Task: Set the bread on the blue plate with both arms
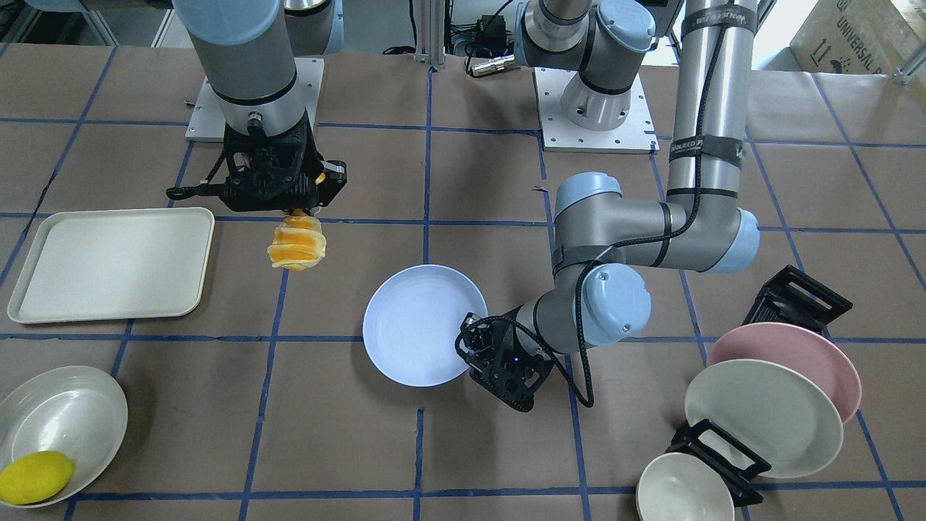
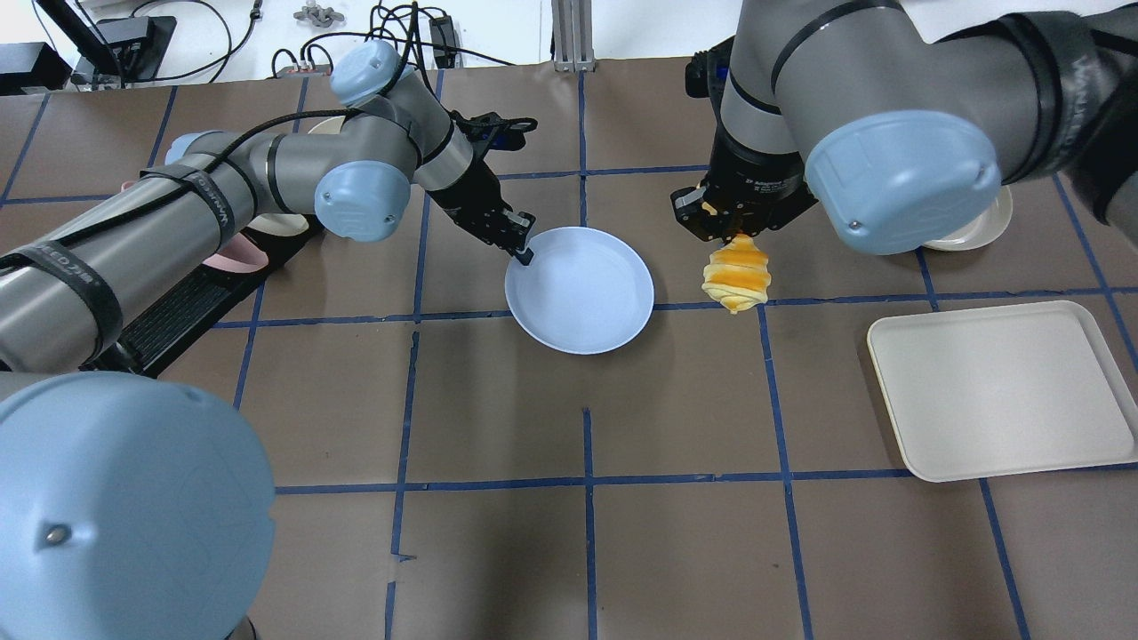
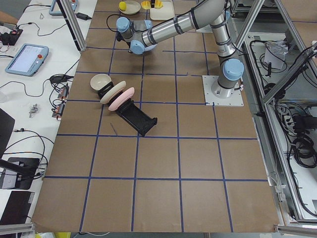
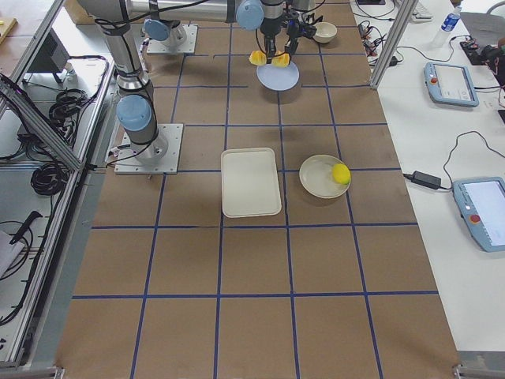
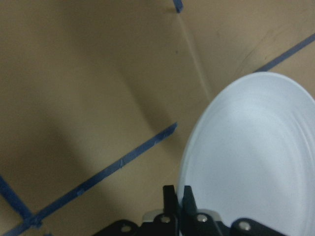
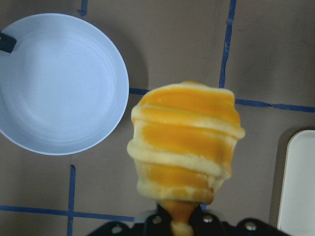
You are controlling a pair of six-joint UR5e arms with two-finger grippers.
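Observation:
The blue plate [image 2: 580, 290] is held just above the brown table near the middle; it also shows in the front view [image 1: 423, 324], the left wrist view [image 5: 256, 157] and the right wrist view [image 6: 59, 83]. My left gripper [image 2: 523, 253] is shut on the plate's rim, with the fingers [image 5: 178, 204] pinching its edge. My right gripper [image 2: 731, 233] is shut on the bread [image 2: 737, 276], an orange and cream striped roll. The bread hangs end-down above the table, to the right of the plate in the overhead view [image 1: 297, 243] [image 6: 184, 150].
A cream tray [image 2: 1000, 387] lies right of the bread. A bowl [image 1: 79, 412] with a yellow lemon [image 1: 35, 477] sits at the front corner. A black rack [image 1: 788, 300] holds a pink plate [image 1: 796, 354], a cream plate [image 1: 763, 416] and a small bowl [image 1: 684, 492].

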